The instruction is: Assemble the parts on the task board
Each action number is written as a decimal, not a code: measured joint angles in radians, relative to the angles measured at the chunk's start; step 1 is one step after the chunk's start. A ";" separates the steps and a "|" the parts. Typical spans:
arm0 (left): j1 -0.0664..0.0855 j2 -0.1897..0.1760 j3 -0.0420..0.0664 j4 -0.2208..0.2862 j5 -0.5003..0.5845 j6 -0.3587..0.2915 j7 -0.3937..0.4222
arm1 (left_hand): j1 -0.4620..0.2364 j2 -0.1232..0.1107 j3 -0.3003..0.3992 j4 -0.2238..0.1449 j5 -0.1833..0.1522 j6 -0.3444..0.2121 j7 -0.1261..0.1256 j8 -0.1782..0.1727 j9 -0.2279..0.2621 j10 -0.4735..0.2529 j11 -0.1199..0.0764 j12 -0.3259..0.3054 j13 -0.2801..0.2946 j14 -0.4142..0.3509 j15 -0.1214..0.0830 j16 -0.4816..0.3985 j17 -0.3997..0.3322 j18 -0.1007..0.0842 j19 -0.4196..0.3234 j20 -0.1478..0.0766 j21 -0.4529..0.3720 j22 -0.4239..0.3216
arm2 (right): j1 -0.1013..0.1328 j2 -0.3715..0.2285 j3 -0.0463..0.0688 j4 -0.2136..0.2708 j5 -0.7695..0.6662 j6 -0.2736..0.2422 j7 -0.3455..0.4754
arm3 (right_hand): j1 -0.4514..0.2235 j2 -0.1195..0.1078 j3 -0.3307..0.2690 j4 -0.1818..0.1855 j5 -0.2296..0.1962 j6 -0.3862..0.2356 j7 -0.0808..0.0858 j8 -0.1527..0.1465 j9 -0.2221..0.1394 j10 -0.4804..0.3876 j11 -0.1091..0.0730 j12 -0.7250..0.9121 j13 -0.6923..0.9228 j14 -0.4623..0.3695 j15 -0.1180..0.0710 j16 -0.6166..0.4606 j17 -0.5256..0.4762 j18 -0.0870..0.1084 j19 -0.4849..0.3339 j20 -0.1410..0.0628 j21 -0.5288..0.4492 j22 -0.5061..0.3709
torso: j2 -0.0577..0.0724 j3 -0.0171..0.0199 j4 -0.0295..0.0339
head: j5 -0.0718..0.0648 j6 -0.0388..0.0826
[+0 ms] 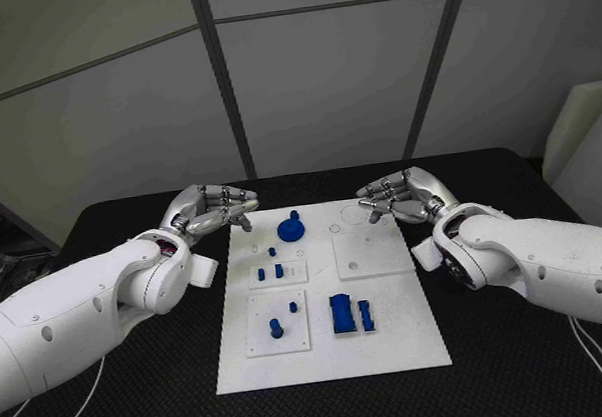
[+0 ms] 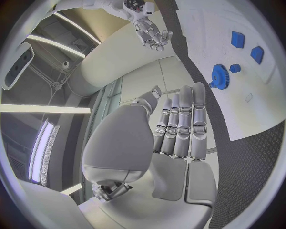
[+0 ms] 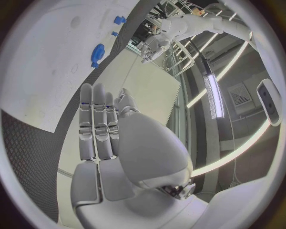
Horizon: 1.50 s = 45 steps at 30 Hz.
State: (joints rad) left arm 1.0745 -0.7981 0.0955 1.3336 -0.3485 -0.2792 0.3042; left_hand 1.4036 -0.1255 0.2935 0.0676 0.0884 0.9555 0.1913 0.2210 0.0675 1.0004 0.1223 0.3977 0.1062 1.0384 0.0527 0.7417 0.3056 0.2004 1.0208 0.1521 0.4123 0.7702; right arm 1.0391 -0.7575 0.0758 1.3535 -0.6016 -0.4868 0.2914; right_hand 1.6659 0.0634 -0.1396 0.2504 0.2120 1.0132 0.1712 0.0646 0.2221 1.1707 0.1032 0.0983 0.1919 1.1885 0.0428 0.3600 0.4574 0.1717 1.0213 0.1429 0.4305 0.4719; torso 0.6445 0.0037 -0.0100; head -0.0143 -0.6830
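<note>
White plate: the task board (image 1: 403, 344) is laid flat in the middle of the black bench (image 1: 148, 406), between the two hands.
Blue gear: a toothed blue gear (image 1: 292, 228) is seen standing near the board's far edge, closer to the left hand.
Blue pegs: small blue parts (image 1: 274, 270) are set on the left middle panel; two more (image 1: 283, 318) are placed on the near left panel.
Blue blocks: a taller block (image 1: 341, 314) and a thin piece (image 1: 364, 312) are stood side by side near the board's centre.
Left hand: the left hand (image 1: 215, 209) is held at the board's far left corner, released, nothing grasped, fingers extended in the left wrist view.
Right hand: the right hand (image 1: 397, 196) is held at the far right corner, likewise released, nothing grasped.
</note>
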 measured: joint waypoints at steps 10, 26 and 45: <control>0.002 0.108 0.005 -0.146 0.191 -0.057 0.065 | 0.011 0.011 0.009 0.041 0.000 -0.029 0.003 -0.035 -0.002 0.010 0.027 -0.145 -0.042 -0.066 0.070 -0.437 -0.162 -0.053 -0.202 0.084 -0.279 -0.241 | 0.000 0.158 0.014 -0.249 0.165 0.060 0.080 | 0.000 0.000 0.035 0.019 0.000 -0.035 0.014 0.000 -0.070 -0.040 0.039 -0.029 -0.127 -0.076 0.063 -0.265 -0.197 0.000 -0.039 0.067 -0.245 -0.197 | -0.031 -0.0115 -0.0052 | -0.009 0.019; 0.001 0.207 0.012 -0.275 0.347 -0.105 0.118 | -0.042 0.050 -0.093 0.067 -0.003 -0.124 -0.002 -0.154 -0.008 -0.110 0.074 -0.330 -0.048 -0.196 0.130 -0.670 -0.246 -0.008 -0.439 0.133 -0.354 -0.461 | -0.002 0.252 0.020 -0.381 0.243 0.144 0.137 | -0.100 -0.011 0.069 -0.021 -0.004 -0.094 0.015 -0.004 -0.141 -0.148 0.059 -0.039 -0.134 -0.154 0.087 -0.301 -0.335 0.000 -0.024 0.092 -0.355 -0.306 | -0.054 -0.0048 -0.0181 | 0.001 0.040; -0.020 0.070 -0.069 0.089 0.348 -0.279 0.142 | -0.784 0.122 -0.219 -0.053 -0.081 -0.574 -0.127 -0.213 -0.064 -0.593 -0.047 -0.392 -0.103 -0.655 0.008 -0.735 -0.302 -0.132 -0.754 -0.023 -0.406 -0.629 | 0.004 0.073 -0.044 -0.003 0.380 -0.022 0.159 | -0.944 -0.061 0.138 -0.143 -0.117 -0.590 -0.104 -0.057 -0.218 -0.699 -0.064 -0.091 -0.189 -0.711 -0.026 -0.352 -0.446 -0.072 -0.562 -0.034 -0.424 -0.430 | -0.098 -0.0039 0.0083 | 0.014 0.083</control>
State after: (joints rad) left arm 1.0548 -0.7285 0.0264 1.4227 -0.0004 -0.5578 0.4458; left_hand 0.6200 -0.0030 0.0747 0.0150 0.0070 0.3817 0.0639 0.0080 0.0038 0.4069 0.0757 0.0060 0.0035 0.3839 0.0606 0.0065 0.0031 0.0684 0.2665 0.1293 0.0060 0.1411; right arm 1.0432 -0.6842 0.0316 1.3501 -0.2212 -0.5088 0.4500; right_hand 0.7223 0.0024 -0.0018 0.1072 0.0954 0.4237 0.0676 0.0077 0.0041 0.4720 0.0393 0.0071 0.0031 0.4779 0.0164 0.0083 0.0119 0.0999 0.4598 0.1086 0.0066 0.0420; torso 0.5465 -0.0002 -0.0016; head 0.0000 -0.6001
